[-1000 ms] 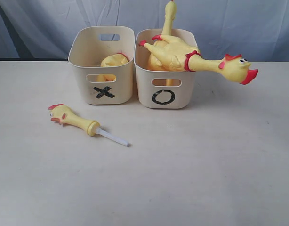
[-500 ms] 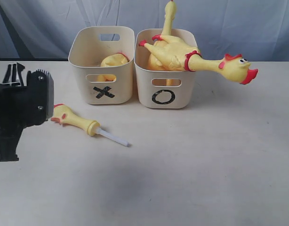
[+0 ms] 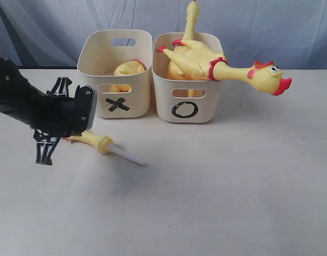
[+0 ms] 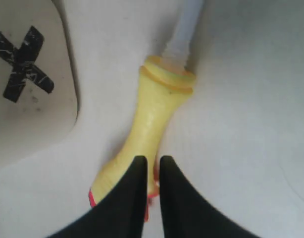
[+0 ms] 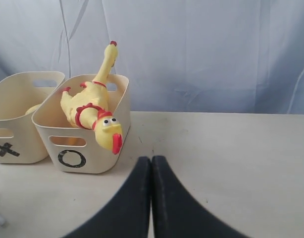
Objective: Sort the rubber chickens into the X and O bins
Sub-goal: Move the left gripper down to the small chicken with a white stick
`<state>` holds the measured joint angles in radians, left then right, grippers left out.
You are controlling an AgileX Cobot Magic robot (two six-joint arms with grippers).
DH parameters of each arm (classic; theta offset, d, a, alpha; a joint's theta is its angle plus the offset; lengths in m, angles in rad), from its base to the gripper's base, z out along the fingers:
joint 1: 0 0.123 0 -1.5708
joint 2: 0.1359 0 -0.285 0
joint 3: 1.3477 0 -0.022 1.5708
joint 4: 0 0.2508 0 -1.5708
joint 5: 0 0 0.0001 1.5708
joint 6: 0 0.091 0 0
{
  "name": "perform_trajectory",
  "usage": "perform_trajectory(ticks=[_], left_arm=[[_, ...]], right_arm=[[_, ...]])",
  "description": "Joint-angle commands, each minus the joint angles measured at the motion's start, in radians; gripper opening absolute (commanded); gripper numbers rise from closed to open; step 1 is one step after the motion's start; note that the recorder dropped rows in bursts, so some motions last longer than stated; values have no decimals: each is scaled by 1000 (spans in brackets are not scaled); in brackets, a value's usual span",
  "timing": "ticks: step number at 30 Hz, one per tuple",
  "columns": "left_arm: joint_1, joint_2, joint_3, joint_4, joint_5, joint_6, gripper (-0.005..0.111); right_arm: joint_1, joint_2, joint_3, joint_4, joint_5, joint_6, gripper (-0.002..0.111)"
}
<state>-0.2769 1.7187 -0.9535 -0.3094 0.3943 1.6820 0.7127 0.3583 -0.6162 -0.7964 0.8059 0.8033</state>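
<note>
Exterior view: headless body [image 3: 129, 68] in X bin [image 3: 138, 98]; two whole chickens [image 3: 195, 58] in O bin [image 3: 209, 106]; head-and-neck piece [image 3: 95, 140] on worktop [image 3: 233, 186], left of centre. Left wrist view: left claw [image 4: 150, 161], lower centre, slightly parted over the piece's head. Right wrist view: right claw [image 5: 151, 159] closed, empty.

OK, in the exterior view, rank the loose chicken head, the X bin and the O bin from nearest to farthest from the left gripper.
1. Chicken head, right under the left gripper.
2. X bin, just behind.
3. O bin, farther right.
</note>
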Motion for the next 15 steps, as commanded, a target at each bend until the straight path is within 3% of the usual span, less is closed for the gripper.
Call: perform_trajectory(ticks=[1,5,15], left_arm=[[5,48,-54,-65,-5,3,35],[3,57,-65,-59,-6,5,57],[-65,137,-77,15,-19,72,57]], right_arm=[[-3,-7,5,-3,15,-7,0],[-3,-7,5,-5,15,-7,0],[-3,-26,5,-3,15,-7,0]])
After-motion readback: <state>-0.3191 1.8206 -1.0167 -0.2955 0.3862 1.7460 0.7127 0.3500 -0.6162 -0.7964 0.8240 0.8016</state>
